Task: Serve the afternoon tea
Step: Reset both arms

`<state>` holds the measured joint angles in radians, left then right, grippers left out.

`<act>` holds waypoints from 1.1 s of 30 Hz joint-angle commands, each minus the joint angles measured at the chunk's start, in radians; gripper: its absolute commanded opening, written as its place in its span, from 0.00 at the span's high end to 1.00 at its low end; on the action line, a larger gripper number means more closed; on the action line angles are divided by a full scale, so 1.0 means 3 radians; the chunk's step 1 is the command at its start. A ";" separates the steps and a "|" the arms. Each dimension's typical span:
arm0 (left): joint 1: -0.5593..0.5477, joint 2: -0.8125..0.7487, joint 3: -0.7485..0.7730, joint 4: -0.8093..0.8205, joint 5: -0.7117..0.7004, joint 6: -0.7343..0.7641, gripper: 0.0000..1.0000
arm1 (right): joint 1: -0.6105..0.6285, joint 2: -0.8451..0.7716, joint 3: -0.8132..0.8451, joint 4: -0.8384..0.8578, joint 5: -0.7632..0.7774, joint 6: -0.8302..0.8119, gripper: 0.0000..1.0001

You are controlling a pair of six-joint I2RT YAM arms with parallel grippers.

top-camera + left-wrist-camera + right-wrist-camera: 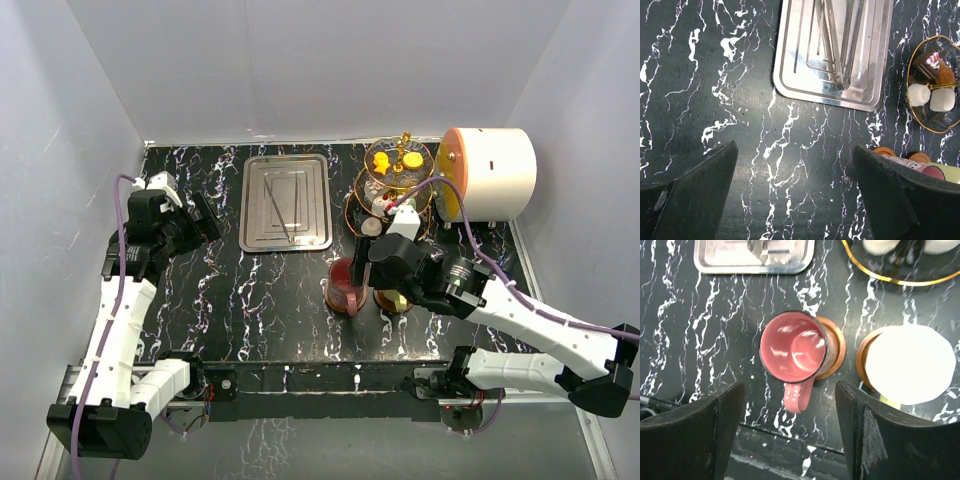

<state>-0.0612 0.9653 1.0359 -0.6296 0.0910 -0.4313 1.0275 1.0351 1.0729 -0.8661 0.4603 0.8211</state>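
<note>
Black marble-patterned table [200,300], white enclosure walls on three sides. Steel tray [286,202] sat at centre back, with the three-tier stand [395,185] to its right carrying small cakes.

Right end effector [790,389]: released, fingers well apart, nothing between them. It hung over the maroon cup [792,346], which stood upright on its brown saucer [834,347]. In the right wrist view the cup lay below and slightly ahead of the gap between the fingers. Its handle [794,399] pointed back toward the near edge of the table, so the body-to-handle axis ran along the centreline between the fingers. Neither finger touched the cup.

Cream cup [910,365] stood on the second saucer [863,356] just to the right of the maroon one. It was near the right finger, but they did not touch.

Left end effector [795,146]: released, fully spread, empty, over bare table at the left. It was well apart from both cups, so the right arm was clearly the nearer.

Judgement: both cups looked placed. Any withdrawal should go upward, since a sideways drift to the right risks the cream cup, and a low pull toward the near edge would cross the handle.
</note>
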 commanded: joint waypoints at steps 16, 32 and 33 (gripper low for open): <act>-0.0011 -0.0121 0.0507 -0.0248 -0.0420 -0.0030 0.01 | -0.0119 0.0196 0.0484 0.0358 0.0890 -0.0753 0.20; -0.0011 -0.0006 0.1227 -0.0611 -0.1693 0.0251 0.01 | -0.2694 0.0121 0.0882 0.0990 -0.0641 -0.1619 0.09; -0.0011 0.0000 0.1239 -0.0611 -0.1688 0.0303 0.01 | -0.2804 0.0132 0.0900 0.0982 -0.0799 -0.1560 0.09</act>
<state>-0.0612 0.9585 1.3682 -0.7773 -0.3321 -0.4053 0.3134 1.1049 1.2819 -0.6327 0.4915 0.3492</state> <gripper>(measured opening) 0.986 0.905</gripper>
